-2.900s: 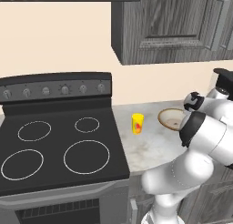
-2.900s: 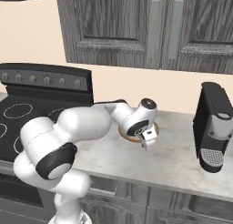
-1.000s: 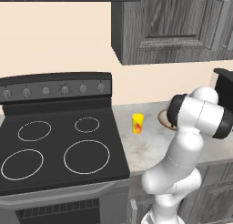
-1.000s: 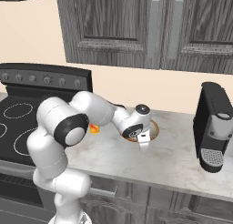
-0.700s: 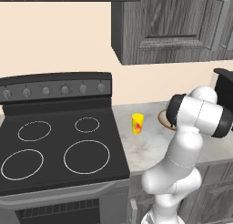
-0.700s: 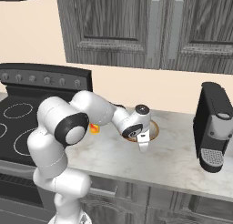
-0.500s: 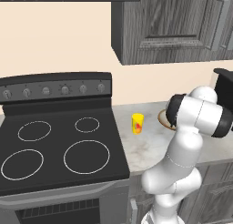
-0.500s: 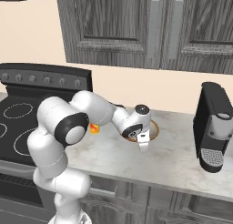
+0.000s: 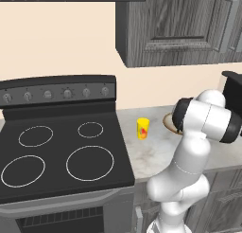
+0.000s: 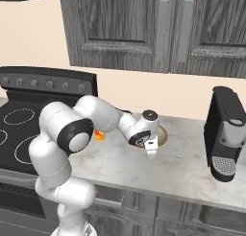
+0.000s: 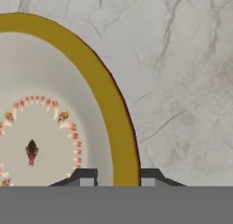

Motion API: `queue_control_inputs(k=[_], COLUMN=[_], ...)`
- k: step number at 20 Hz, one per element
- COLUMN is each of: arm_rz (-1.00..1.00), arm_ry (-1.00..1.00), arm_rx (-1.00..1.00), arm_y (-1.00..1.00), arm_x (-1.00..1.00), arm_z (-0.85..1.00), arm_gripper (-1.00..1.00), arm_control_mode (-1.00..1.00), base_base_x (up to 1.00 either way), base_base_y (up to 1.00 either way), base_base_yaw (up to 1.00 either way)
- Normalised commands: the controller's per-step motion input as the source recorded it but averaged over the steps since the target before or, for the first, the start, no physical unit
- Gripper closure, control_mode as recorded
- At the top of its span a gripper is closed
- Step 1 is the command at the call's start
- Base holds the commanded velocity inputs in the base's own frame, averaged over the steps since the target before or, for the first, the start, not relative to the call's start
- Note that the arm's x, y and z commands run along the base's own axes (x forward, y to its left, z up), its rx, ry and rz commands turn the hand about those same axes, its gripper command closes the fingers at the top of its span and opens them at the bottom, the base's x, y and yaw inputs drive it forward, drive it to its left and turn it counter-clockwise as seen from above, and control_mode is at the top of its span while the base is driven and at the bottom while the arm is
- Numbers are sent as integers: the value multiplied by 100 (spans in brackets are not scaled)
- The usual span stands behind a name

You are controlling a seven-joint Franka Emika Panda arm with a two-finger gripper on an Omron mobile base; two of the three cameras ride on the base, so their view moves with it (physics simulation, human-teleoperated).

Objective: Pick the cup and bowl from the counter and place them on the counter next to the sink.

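Marbled counter (image 10: 182, 168) beside the stove carries the bowl (image 11: 54, 127), whose tan rim is straddled but not yet pinched by the gripper (image 11: 117, 176) for lifting. The cup (image 9: 142, 129) is left standing nearby.

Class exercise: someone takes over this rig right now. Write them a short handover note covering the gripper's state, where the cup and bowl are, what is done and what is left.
Gripper: down at the bowl, one fingertip inside the rim and one outside; grip not confirmed.
Bowl: on the counter, not lifted.
Cup: upright on the counter between the stovetop and the bowl, untouched.
Done: gripper brought to the bowl's rim.
Left: secure and lift the bowl, set it beside the sink, then do the same with the cup.
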Motion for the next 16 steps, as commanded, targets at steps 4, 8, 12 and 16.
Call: queue_control_inputs(k=[4, 8, 12, 16], arm_rz=[0, 0, 0, 0], arm_ry=[0, -3, -13, -23], arm_rx=[0, 0, 0, 0], arm_y=[0, 0, 0, 0], arm_x=[0, -31, -86, -80], arm_z=[0, 1, 24, 44], arm_gripper=[100, 100, 100, 100], arm_control_mode=[-100, -100, -100, -100], base_base_x=[0, 0, 0, 0], base_base_y=[0, 0, 0, 0], base_base_yaw=[0, 0, 0, 0])
